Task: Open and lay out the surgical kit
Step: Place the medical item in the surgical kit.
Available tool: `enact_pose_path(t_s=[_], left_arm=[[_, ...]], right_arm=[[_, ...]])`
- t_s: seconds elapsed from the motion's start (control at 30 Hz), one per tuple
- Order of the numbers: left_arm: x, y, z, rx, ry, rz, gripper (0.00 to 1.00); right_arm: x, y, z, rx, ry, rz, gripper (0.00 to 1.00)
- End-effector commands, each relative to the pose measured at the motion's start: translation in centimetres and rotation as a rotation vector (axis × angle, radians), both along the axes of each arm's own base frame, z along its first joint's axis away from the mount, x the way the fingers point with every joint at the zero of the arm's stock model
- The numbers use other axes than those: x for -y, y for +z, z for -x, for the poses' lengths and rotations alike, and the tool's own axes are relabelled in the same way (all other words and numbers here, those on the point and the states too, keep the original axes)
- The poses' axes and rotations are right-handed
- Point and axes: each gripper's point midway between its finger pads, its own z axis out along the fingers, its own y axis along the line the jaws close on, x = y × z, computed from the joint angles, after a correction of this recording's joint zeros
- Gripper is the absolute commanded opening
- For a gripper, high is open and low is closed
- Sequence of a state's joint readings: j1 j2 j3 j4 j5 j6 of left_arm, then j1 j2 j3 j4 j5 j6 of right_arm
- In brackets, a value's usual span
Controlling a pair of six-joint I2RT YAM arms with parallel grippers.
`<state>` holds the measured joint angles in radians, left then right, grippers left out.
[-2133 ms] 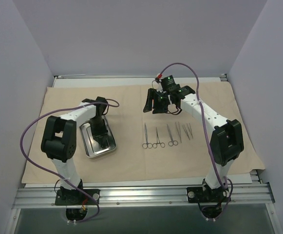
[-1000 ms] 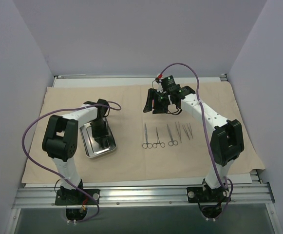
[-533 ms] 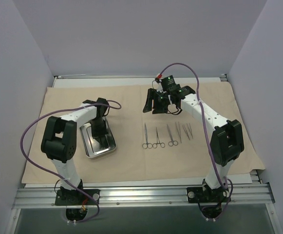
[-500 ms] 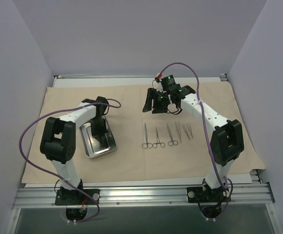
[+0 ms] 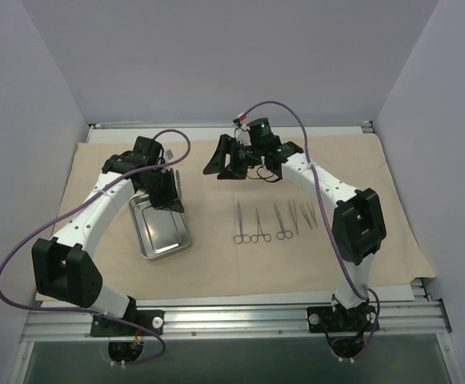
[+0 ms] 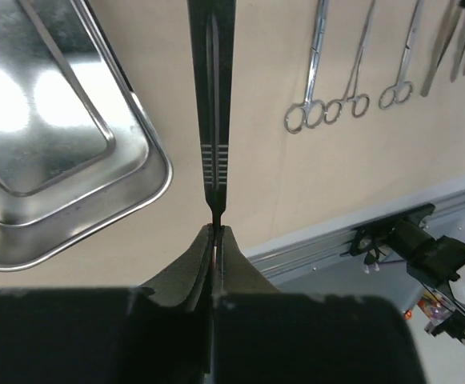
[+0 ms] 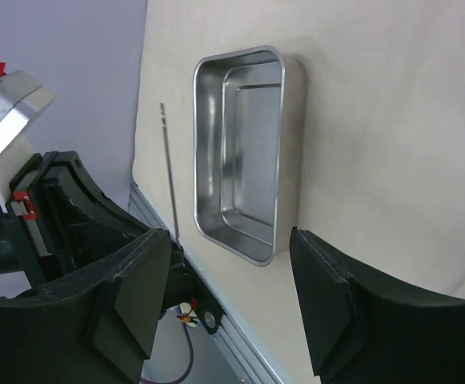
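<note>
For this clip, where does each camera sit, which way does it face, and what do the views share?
Top external: above and behind the arm bases, looking down on the beige cloth; both arms show whole.
Left wrist: looks down past the shut left gripper, which holds tweezers, at the steel tray and the row of instruments.
Right wrist: looks through the open right gripper at the tray.
Shared: the tray is in all three.

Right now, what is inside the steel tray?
Nothing: the steel tray shows only bare shiny floor. From above, the left end effector, holding tweezers, covers its far corner.
</note>
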<state>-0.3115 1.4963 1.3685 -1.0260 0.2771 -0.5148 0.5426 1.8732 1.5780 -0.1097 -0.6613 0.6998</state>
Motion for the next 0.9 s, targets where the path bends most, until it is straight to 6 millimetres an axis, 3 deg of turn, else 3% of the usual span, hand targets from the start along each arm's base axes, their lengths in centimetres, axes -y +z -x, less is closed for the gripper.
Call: enact_pose_path(t_s=[0.0,0.17,0.23,0.57,0.67,0.7,0.73,0.77,0.87], left_arm=[[2.2,2.1,0.0,0.042,-0.032,0.147,0.02],[2.9,2.4,0.1,0.036,-0.046,0.185,0.02],[3.1,2.5,0.0,0.033,-0.047,0.196,0.02],[3.7,2.8,-0.2,0.036,-0.057,0.226,0.02],[3.9,2.8,-0.3,0.032,-0.063,0.234,0.02],[3.9,2.8,-0.4,0.034,-0.065,0.238,0.02],[4.0,2.8,-0.4,0.036,-0.066,0.241,0.03],[4.1,2.8,-0.3,0.033,-0.073,0.252,0.11],[3.8,2.8,-0.4,0.044,-0.063,0.249,0.5]], right_arm=[[-3.5,2.9,0.7,0.021,0.065,-0.116,0.61],[-6.0,2.6,1.8,0.017,0.101,-0.112,0.57],[-6.7,1.7,2.3,0.001,0.117,-0.098,0.56],[-8.0,-0.1,3.2,-0.033,0.142,-0.08,0.47],[-8.0,-0.6,3.1,-0.04,0.15,-0.066,0.28],[-8.0,-0.9,3.1,-0.044,0.151,-0.06,0.11],[-7.9,-1.0,2.9,-0.04,0.154,-0.054,0.03],[-7.8,-1.1,2.9,-0.038,0.156,-0.049,0.0],[-6.3,-1.9,1.9,-0.009,0.13,0.017,0.0]])
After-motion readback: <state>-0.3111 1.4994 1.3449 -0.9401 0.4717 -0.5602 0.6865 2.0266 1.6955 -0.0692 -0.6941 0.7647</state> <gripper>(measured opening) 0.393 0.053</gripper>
